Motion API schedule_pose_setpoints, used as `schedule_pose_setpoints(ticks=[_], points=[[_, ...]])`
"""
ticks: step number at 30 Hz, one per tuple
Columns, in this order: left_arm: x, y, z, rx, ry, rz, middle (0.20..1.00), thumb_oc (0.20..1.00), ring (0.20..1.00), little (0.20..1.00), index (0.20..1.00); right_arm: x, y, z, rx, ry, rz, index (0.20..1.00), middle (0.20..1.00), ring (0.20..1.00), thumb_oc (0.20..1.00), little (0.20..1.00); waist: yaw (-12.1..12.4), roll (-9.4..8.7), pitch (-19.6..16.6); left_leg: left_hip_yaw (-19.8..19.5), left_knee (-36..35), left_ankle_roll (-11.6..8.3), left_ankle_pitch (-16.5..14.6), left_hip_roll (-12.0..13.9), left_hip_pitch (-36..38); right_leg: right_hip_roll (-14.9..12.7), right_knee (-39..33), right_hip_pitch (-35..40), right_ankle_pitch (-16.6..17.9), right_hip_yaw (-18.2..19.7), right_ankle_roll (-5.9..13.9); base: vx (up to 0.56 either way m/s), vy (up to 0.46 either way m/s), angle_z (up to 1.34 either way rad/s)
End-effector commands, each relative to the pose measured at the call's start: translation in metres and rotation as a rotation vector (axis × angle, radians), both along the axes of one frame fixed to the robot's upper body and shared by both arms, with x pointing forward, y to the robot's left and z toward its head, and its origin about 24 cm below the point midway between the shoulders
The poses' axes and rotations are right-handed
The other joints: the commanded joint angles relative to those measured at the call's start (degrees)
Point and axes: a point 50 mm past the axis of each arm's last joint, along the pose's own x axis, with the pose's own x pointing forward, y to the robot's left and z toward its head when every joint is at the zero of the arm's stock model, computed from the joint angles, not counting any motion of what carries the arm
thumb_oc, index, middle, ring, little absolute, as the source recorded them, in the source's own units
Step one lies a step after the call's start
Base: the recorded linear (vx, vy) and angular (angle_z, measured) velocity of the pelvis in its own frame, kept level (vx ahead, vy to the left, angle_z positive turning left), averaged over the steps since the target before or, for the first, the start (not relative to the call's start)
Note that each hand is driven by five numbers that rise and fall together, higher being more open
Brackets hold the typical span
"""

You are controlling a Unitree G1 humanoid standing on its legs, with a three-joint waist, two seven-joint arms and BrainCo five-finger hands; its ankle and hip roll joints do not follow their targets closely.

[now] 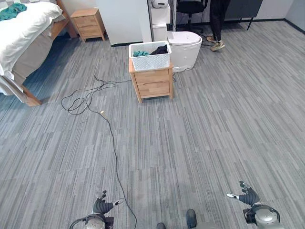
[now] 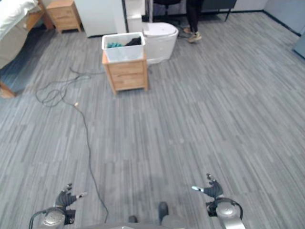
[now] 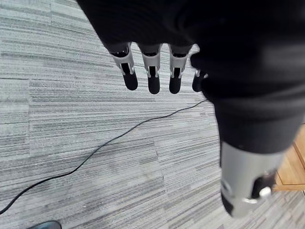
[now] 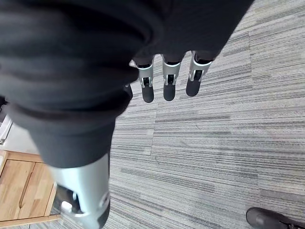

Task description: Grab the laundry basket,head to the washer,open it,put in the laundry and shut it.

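Observation:
A white laundry basket [image 1: 150, 55] with teal and dark clothes stands on a small wooden cabinet [image 1: 152, 83] far ahead on the grey floor. Right behind the cabinet sits a low white round-topped toilet [image 1: 187, 47]. My left hand [image 1: 101, 206] hangs low at the bottom left, fingers [image 3: 152, 71] straight and relaxed over bare floor, holding nothing. At the bottom right my right hand [image 1: 248, 195] is the same, its fingers [image 4: 167, 78] straight and empty. Both hands are a long way from the basket.
A bed [image 1: 24, 28] with a teal cloth on it stands at the far left, with a wooden nightstand [image 1: 88, 23] beside it. A person's legs [image 1: 218, 24] stand behind the toilet, near an office chair [image 1: 190, 7]. A white cupboard [image 1: 121, 19] stands at the back.

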Motion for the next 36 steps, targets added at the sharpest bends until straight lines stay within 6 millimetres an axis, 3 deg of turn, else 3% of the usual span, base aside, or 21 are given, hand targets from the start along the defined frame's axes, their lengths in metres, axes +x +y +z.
schedule_pose_setpoints(ticks=[1, 6, 14, 19, 22, 26, 30, 33, 36], points=[[0.009, 0.017, 0.010, 0.032, -0.057, 0.047, 1.000, 1.000, 1.000, 1.000, 1.000, 0.011, 0.000, 0.003, -0.004, -0.039, -0.018, 1.000, 1.000, 1.000, 1.000, 1.000, 0.53, -4.84, -1.94, -1.61, -0.38, -1.81, 0.60, -1.74, -2.17, -3.00, 2.95, 1.65, -5.24, 1.05, 5.05, 0.04, 0.006, 0.03], [0.008, 0.017, 0.010, 0.018, -0.064, 0.089, 1.000, 1.000, 1.000, 1.000, 1.000, 0.006, 0.002, -0.002, 0.034, -0.025, -0.070, 1.000, 1.000, 1.000, 1.000, 1.000, 0.71, -5.15, -1.56, -1.43, -0.19, -1.57, 0.10, -1.81, -1.86, -3.25, 2.98, 1.88, -5.51, 0.77, 5.27, 0.06, 0.028, 0.02], [0.019, 0.022, 0.020, 0.029, -0.132, 0.119, 1.000, 1.000, 1.000, 1.000, 1.000, 0.020, 0.007, 0.004, 0.057, -0.081, -0.089, 1.000, 1.000, 1.000, 1.000, 1.000, 1.85, -5.71, -0.18, -1.45, 5.23, -0.29, -2.37, -2.90, -5.63, -4.84, 6.90, -0.43, -6.09, 0.52, 6.39, 0.04, 0.084, -0.01], [0.024, 0.030, 0.028, 0.052, -0.156, 0.118, 1.000, 1.000, 1.000, 1.000, 1.000, 0.028, 0.017, 0.006, 0.077, -0.100, -0.067, 1.000, 1.000, 1.000, 1.000, 1.000, 2.44, -5.91, 1.53, -2.36, 7.63, 1.10, -3.92, -3.63, -7.13, -5.38, 16.48, -5.44, -4.90, 1.03, 8.36, 0.05, 0.112, -0.11], [0.029, 0.029, 0.030, 0.056, -0.165, 0.109, 1.000, 1.000, 1.000, 1.000, 1.000, 0.035, 0.024, 0.010, 0.089, -0.129, -0.042, 1.000, 1.000, 1.000, 1.000, 1.000, 2.22, -5.41, 3.14, -3.23, 8.47, 1.36, -5.46, -3.61, -6.09, -4.20, 23.03, -11.04, -4.73, -0.27, 8.11, 0.14, 0.094, -0.09], [0.029, 0.026, 0.028, 0.050, -0.164, 0.104, 1.000, 1.000, 1.000, 1.000, 1.000, 0.037, 0.022, 0.013, 0.069, -0.133, -0.023, 1.000, 1.000, 1.000, 1.000, 1.000, 1.64, -5.07, 3.85, -3.91, 6.90, 1.40, -7.00, -4.21, -2.14, -4.12, 18.16, -13.59, -3.34, -3.34, 7.12, 0.20, 0.007, 0.10], [0.028, 0.019, 0.023, 0.028, -0.148, 0.095, 1.000, 1.000, 1.000, 1.000, 1.000, 0.034, 0.022, 0.011, 0.060, -0.117, -0.007, 1.000, 1.000, 1.000, 1.000, 1.000, 0.26, -4.80, 4.69, -5.47, 5.98, 0.69, -8.73, -4.69, 2.14, -4.32, 9.37, -16.57, -0.61, -7.23, 8.02, 0.29, -0.064, 0.03], [0.029, 0.014, 0.022, 0.023, -0.152, 0.068, 1.000, 1.000, 1.000, 1.000, 1.000, 0.029, 0.020, 0.010, 0.051, -0.109, -0.001, 1.000, 1.000, 1.000, 1.000, 1.000, -0.35, -4.88, 4.63, -6.84, 6.44, 0.48, -10.15, -5.46, 3.58, -4.40, 7.63, -16.64, 0.48, -6.50, 8.16, 0.23, -0.107, 0.32], [0.026, 0.007, 0.018, 0.010, -0.135, 0.049, 1.000, 1.000, 1.000, 1.000, 1.000, 0.024, 0.018, 0.007, 0.044, -0.088, -0.002, 1.000, 1.000, 1.000, 1.000, 1.000, -0.56, -4.28, 3.05, -7.45, 8.25, -0.72, -10.59, -4.84, 4.62, -3.93, 7.61, -14.60, 0.91, -5.94, 6.55, 0.30, -0.177, 0.94]])
